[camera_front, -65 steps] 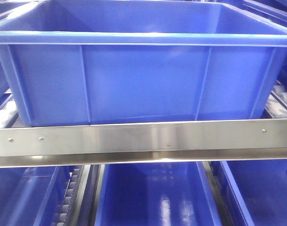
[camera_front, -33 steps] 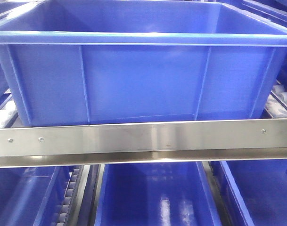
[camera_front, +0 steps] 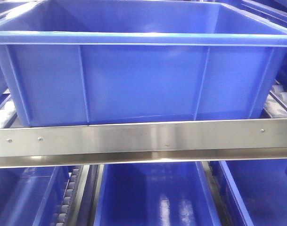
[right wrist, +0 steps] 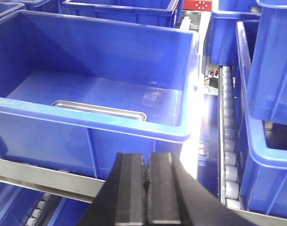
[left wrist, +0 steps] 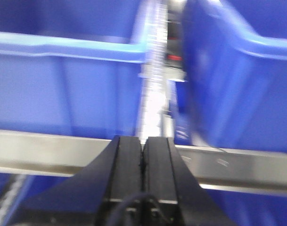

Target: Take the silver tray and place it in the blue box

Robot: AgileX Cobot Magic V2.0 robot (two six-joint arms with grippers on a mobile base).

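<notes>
Tray [right wrist: 100, 110] is seen lying on the floor of the blue box [right wrist: 101, 123], against its near wall. Both the left gripper [left wrist: 143, 149] and right gripper [right wrist: 146, 173] are pressed together, empty. Placement looks done; only retreat is judged left.

Glossy smooth plastic blue box [camera_front: 143, 75], shiny metal silver tray [right wrist: 103, 109], brushed steel rail [camera_front: 143, 139]

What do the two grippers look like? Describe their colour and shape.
Both look alike. The left gripper and right gripper each have two flat, matte black rectangular fingers on a black body that widens toward the camera. No markings show; dark cabling sits at the left one's base.
</notes>
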